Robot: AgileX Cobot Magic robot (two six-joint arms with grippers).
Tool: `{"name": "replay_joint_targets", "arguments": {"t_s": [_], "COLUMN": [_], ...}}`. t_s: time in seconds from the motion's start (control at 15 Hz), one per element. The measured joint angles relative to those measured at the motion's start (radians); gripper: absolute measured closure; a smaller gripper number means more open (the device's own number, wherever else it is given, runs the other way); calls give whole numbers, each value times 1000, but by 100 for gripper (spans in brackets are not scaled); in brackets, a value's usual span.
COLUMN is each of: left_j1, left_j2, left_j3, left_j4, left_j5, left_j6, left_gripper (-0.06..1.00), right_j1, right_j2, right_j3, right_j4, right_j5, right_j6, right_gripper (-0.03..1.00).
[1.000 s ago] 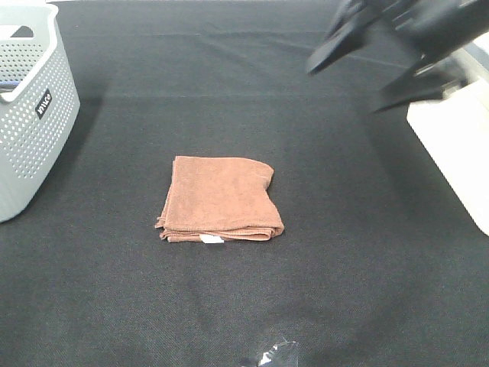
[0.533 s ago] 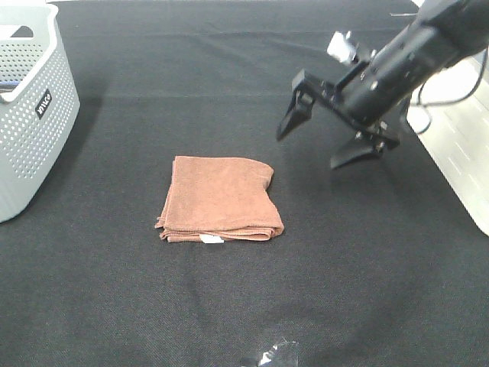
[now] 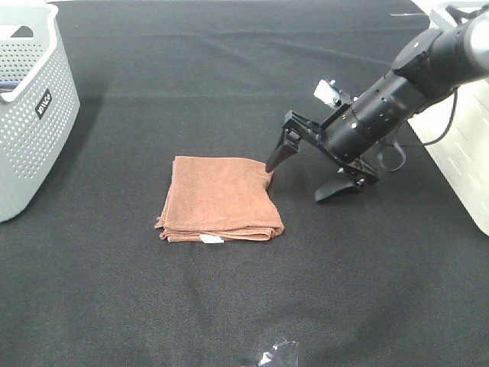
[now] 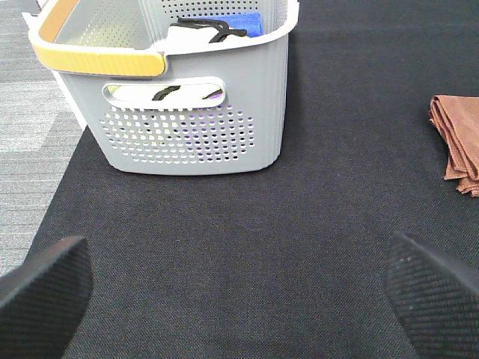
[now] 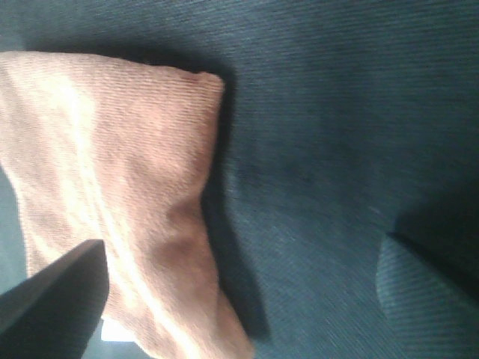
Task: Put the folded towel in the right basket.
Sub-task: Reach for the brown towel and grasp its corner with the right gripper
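Low on the counter point(image 3: 191, 84), the right claw point(image 3: 295, 183) stands wide open, empty, one fingertip point(image 3: 271, 164) touching a corner of the folded brown towel point(image 3: 220, 197); the left claw point(image 4: 239, 299) gapes empty too.

Leaned right arm point(image 3: 397, 95) in from the right edge of the desk point(image 3: 191, 306), right gripper point(image 3: 299, 180) low, spread wide. Held left gripper point(image 4: 239, 295) spread wide by the left edge.
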Motion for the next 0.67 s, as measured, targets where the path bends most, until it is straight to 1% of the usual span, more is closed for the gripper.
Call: {"name": "replay_joint_targets", "arguments": {"t_s": [0.07, 0.27, 0.67], "left_j1": [0, 0, 0], "left_j2": [0, 0, 0], "left_j3": [0, 0, 0], "left_j4": [0, -6, 0], "left_j5": [0, 0, 0], "left_j6": [0, 0, 0], "left_gripper": [-5, -5, -5], "right_j1": [0, 0, 0], "right_j2": [13, 17, 46], "right_j3": [0, 0, -10], "right_j4": [29, 43, 72], "right_j5": [0, -6, 10], "right_j6": [-29, -55, -65], "right_gripper": [4, 4, 4]}}
